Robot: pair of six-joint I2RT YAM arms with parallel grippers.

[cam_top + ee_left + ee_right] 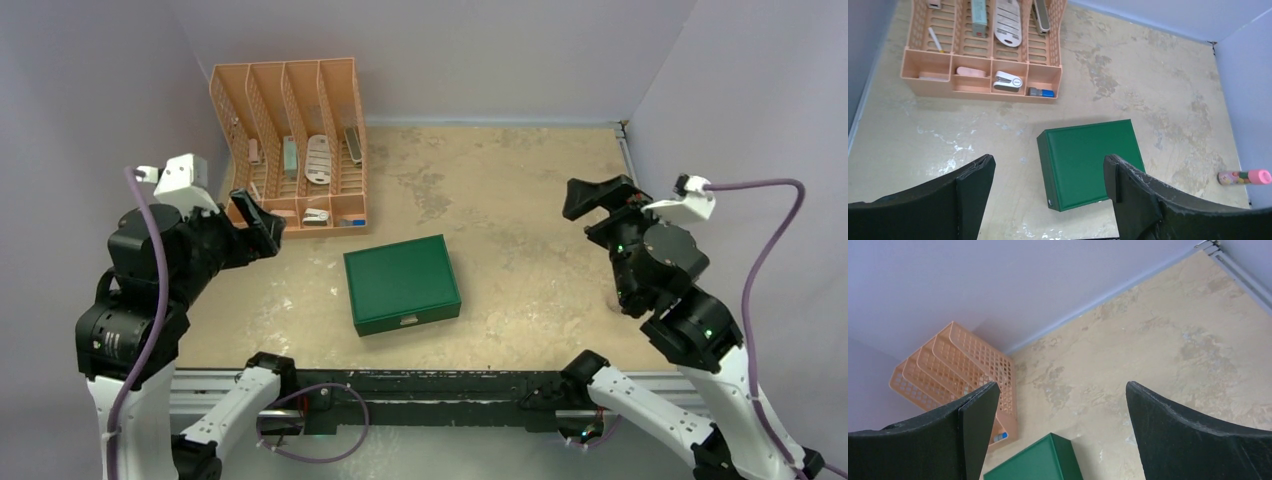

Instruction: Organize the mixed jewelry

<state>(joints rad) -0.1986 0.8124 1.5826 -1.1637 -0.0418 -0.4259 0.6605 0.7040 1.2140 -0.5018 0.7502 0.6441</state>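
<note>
No jewelry shows in any view. A closed green box (402, 283) lies flat in the middle of the table; it also shows in the left wrist view (1090, 160) and at the bottom of the right wrist view (1033, 464). My left gripper (256, 222) is open and empty, raised to the left of the box and looking down on it (1048, 167). My right gripper (600, 208) is open and empty, raised at the right side and facing across the table (1062, 389).
A peach desk organizer (225, 100) stands at the back left, holding a silver stapler (1008, 81) and other small office items. A small pink-capped bottle (1243, 177) stands by the right wall. Grey walls enclose the table on three sides.
</note>
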